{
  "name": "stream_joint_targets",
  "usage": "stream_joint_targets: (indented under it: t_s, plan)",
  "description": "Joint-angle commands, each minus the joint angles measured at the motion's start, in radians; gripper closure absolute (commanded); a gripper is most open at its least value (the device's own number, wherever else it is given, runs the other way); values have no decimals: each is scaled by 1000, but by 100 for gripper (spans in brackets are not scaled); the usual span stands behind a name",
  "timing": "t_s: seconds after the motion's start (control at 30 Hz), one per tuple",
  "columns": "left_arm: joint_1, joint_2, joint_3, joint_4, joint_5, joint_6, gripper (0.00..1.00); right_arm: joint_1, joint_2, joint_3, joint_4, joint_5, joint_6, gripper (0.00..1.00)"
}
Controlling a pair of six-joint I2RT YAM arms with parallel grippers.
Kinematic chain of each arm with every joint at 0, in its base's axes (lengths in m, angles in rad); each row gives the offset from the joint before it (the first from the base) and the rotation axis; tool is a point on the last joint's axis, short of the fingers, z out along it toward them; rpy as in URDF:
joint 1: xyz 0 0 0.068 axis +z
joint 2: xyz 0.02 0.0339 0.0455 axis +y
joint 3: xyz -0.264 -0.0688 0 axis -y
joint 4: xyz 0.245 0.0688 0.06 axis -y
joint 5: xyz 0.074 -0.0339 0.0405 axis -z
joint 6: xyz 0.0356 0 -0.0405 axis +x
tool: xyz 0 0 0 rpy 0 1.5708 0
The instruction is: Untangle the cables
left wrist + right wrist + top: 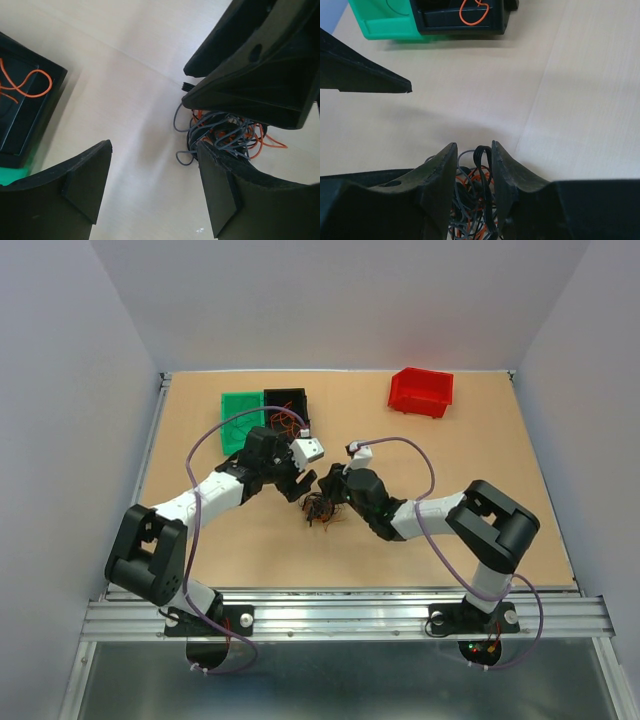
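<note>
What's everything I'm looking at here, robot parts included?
table: one, tan wood, under everything
green bin: one, far left
black bin: one, touching the green bin's right side
red bin: one, far right
orange wire: at least one, inside the black bin
cables: one tangled orange-and-dark bunch, mid-table
left arm, right arm: black and white, near edge
left gripper: open, beside the bunch
right gripper: over the bunch, wires between its jaws; grip unclear
</note>
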Motion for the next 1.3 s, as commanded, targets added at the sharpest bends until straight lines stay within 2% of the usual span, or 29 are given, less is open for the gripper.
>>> stream_joint_targets:
  t_s: [0.0, 0.17, 0.2, 0.27, 0.3, 0.37, 0.4, 0.67, 1.03, 1.2, 1.27]
  plan:
    - [-3, 18, 49, -15, 47, 28, 20, -3, 25, 75, 5, 8, 3, 60]
    - [-3, 70, 72, -56, 56, 49, 23, -1, 34, 89, -27, 28, 4, 62]
    - [-4, 79, 83, -69, 57, 52, 23, -1, 36, 92, -36, 31, 3, 65]
    - [-4, 98, 91, -78, 54, 57, 26, -1, 39, 98, -47, 32, 4, 73]
    - [-4, 99, 89, -79, 53, 60, 26, -1, 36, 96, -52, 35, 8, 82]
    - [-4, 98, 83, -79, 53, 66, 27, -1, 23, 89, -56, 40, 11, 90]
    - [-4, 96, 78, -79, 54, 67, 27, -3, 16, 84, -59, 44, 12, 99]
    - [-3, 76, 58, -89, 97, 115, 30, -3, -69, 18, -58, 74, 27, 99]
    - [2, -59, -27, -21, 151, 114, 25, -3, -86, 3, -50, 77, 31, 100]
    - [4, -132, -96, 23, 205, 159, 23, -3, -83, 6, -46, 71, 32, 99]
    - [-13, -145, -122, 80, 168, 164, 23, -1, -79, 9, -44, 69, 31, 99]
